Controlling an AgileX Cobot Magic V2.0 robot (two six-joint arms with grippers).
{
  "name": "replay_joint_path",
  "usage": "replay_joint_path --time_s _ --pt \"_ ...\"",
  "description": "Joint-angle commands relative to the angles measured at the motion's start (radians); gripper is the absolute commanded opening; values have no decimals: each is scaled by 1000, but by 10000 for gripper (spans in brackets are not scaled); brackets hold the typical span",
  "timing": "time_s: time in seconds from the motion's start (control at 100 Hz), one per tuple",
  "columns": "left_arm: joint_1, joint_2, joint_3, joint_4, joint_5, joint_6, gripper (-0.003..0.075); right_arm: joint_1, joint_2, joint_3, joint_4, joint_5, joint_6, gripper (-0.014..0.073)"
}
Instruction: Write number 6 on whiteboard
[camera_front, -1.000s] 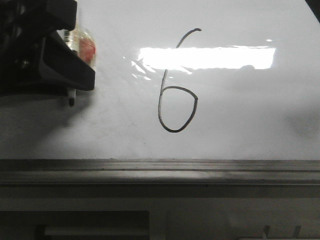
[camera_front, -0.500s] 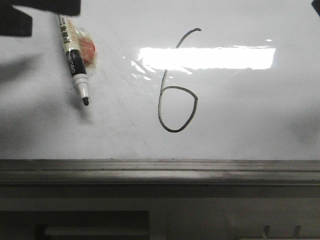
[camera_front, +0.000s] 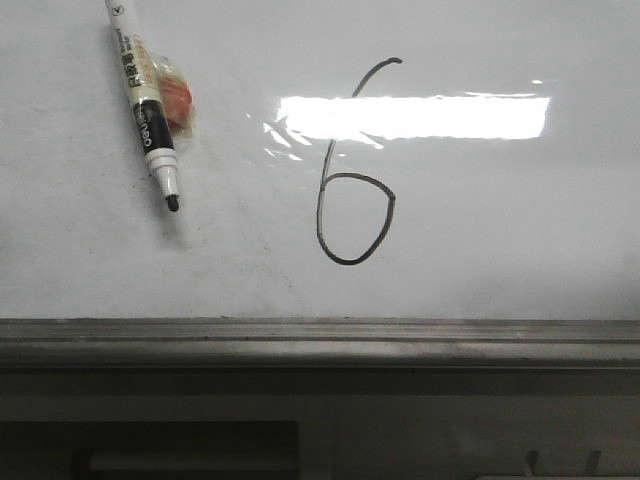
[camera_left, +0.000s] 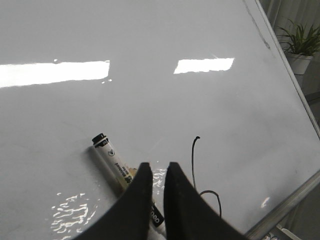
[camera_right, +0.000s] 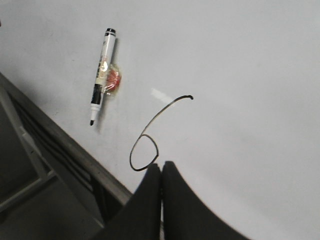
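The number 6 (camera_front: 319, 215) is drawn in thin black line at the middle of the whiteboard (camera_front: 500, 220). A black-and-white marker (camera_front: 145, 110) lies loose on the board to its left, tip toward the ledge. No gripper shows in the front view. In the left wrist view my left gripper (camera_left: 158, 167) hovers over the marker (camera_left: 112, 160), its jaws a narrow gap apart and holding nothing, with the 6 (camera_left: 193, 160) beside them. My right gripper (camera_right: 161, 167) is shut and empty, close to the loop of the 6 (camera_right: 167, 106).
A small clear-wrapped red object (camera_front: 176, 98) lies under the marker. A bright rectangular glare (camera_front: 415, 115) crosses the stem of the 6. A grey metal ledge (camera_front: 320, 340) runs along the board's near edge. A potted plant (camera_left: 300, 45) stands beyond the board.
My left gripper, which held the marker a second ago, has let it go and drawn back out of the front view. The marker now lies free on the board.
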Motion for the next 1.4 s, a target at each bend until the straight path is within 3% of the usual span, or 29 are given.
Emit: replay_joint_path --time_s 0.0,0.24,0.41,1.39 --pt "0 -55 21 35 7 2 -20 -3 -86 42 33 -128 -23 -65" --pt "0 -245 150 49 16 17 -20 -3 -385 253 33 -245 -23 -65" --pt "0 -368 187 49 -6 17 -20 -3 -485 342 50 -264 -23 -65" --pt "0 -397 191 21 -61 17 -20 -3 -487 356 50 -284 -23 -65"
